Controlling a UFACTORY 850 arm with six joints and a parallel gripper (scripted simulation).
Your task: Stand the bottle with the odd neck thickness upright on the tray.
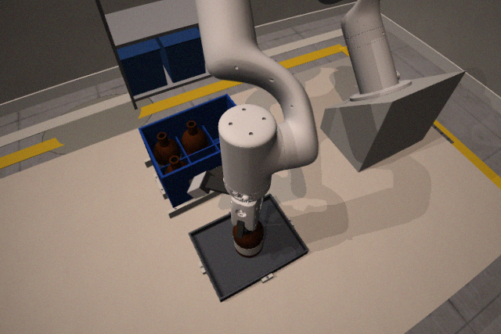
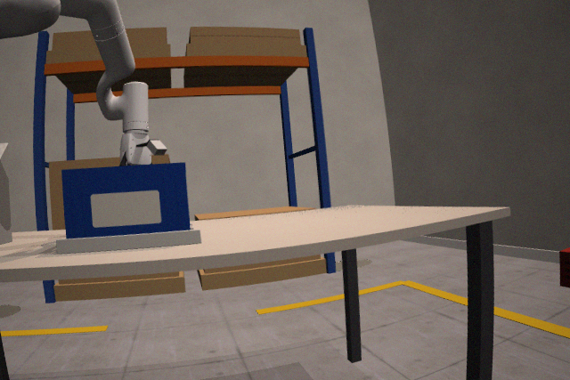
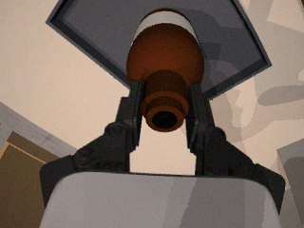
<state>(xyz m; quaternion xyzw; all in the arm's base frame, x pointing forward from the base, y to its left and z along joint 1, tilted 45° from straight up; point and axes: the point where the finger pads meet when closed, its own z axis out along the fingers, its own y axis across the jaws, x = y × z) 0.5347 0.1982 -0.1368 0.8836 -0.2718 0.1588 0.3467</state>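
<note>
Landmark: the tray [image 1: 210, 278] [image 3: 90, 47], a dark, shallow-rimmed unit on the table [image 1: 101, 249] [image 2: 368, 229].

Bottle at the tray: one brown bottle [image 1: 248, 241] [image 3: 165, 52] with a pale band around its lower body is located over the tray's floor, inside the rim as seen from the top. Its mouth faces up toward the wrist camera. Whether its base touches the tray cannot be told.

Gripper [image 1: 241, 230] [image 3: 164, 96]: directly above the tray, pointing down. The two dark fingers are closed on the bottle's neck, one on each side — the neck is pinched between them.

Crate [image 1: 151, 148] [image 2: 125, 178]: blue, divided into compartments, near the tray on the side of the shelf unit [image 1: 109, 35]. Three brown bottles are visible in it, necks up, in separate compartments. The rest of the crate's interior is hidden behind the arm [image 1: 246, 152] [image 2: 135, 107].

Arm base: mounted on a grey pedestal [image 1: 409, 128], well apart from the tray — beyond the arm's shadow on the table.
</note>
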